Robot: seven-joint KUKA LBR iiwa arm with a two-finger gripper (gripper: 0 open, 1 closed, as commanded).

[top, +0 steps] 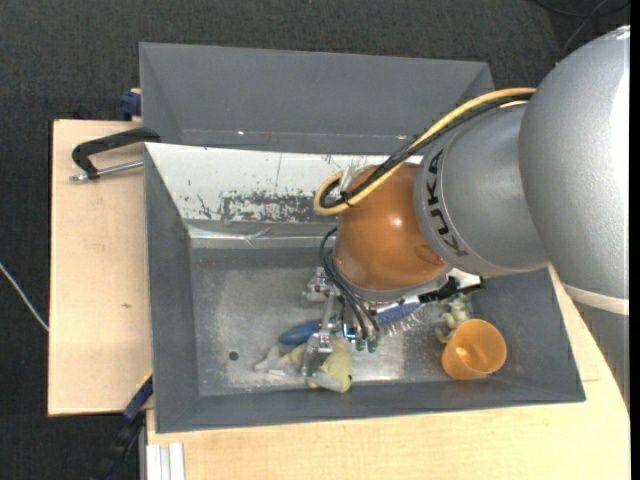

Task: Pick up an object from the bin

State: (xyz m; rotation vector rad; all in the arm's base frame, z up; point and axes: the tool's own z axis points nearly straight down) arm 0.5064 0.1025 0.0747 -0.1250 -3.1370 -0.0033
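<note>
- a pale scrap [265, 364] and a blue piece [295, 335] lie on the bin's [170, 298] front floor.
- just right of them, the gripper [322, 352] sits low over a yellowish-green lump [335, 373] by the front wall; best centre on it, clear of its neighbours.
- jaws open or closed: cannot tell; the orange wrist cover [385, 233] hides the floor beneath.
- an orange cup [473, 350] lies well apart.

arm [560, 168] was cut off by right and top edges. middle of the bin [170, 318] floor was hidden under the orange cover [385, 238]. gripper [325, 353] end was lost in a small heap [300, 365] by the front wall; pieces were too small to be named. a blue thing [295, 335] was partly covered by the gripper. pale thing [455, 313] beside the orange cup [473, 348] was half hidden.
</note>
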